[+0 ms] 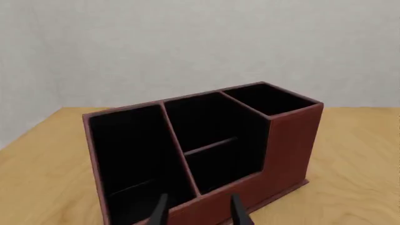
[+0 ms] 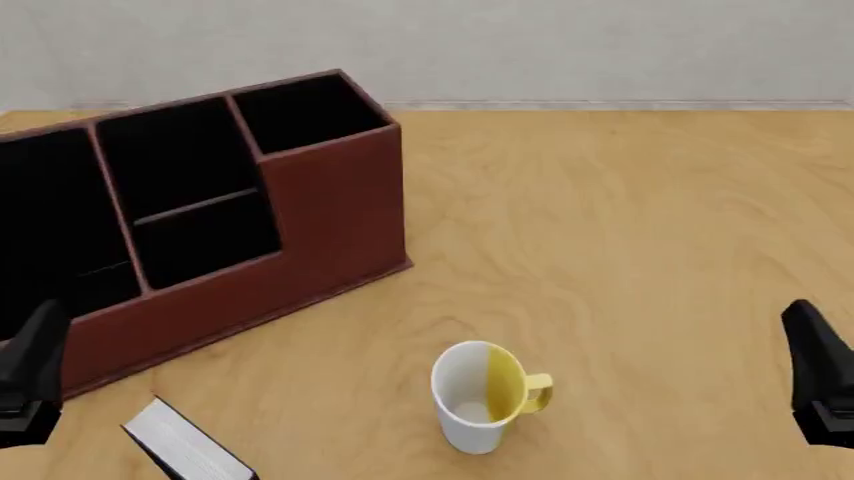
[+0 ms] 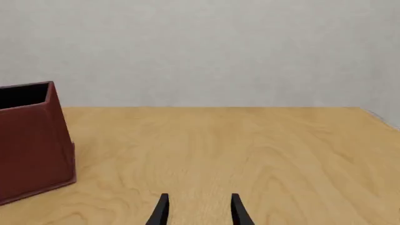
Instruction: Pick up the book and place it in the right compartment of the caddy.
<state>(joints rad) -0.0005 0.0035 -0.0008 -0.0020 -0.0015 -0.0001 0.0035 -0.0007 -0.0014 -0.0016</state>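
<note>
Both pincers, left (image 1: 196, 211) and right (image 3: 196, 210), apart, empty; book (image 2: 187, 443) on table, right compartment (image 2: 314, 112) of caddy (image 2: 334, 210) unfilled.

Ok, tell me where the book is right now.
In the front view the book lies at the table's near left edge, just in front of the caddy, left of the mug and beside the left gripper.

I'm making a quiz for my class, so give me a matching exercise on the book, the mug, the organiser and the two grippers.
Things:
1. book
2. mug
3. organiser
4. left gripper and right gripper

Descriptions:
A. reddish-brown, black inside
B. open, holding nothing
C. white outside, yellow inside
D. at the near table edge, white pages showing

Pairs: 1-D, 2-C, 3-A, 4-B
</note>
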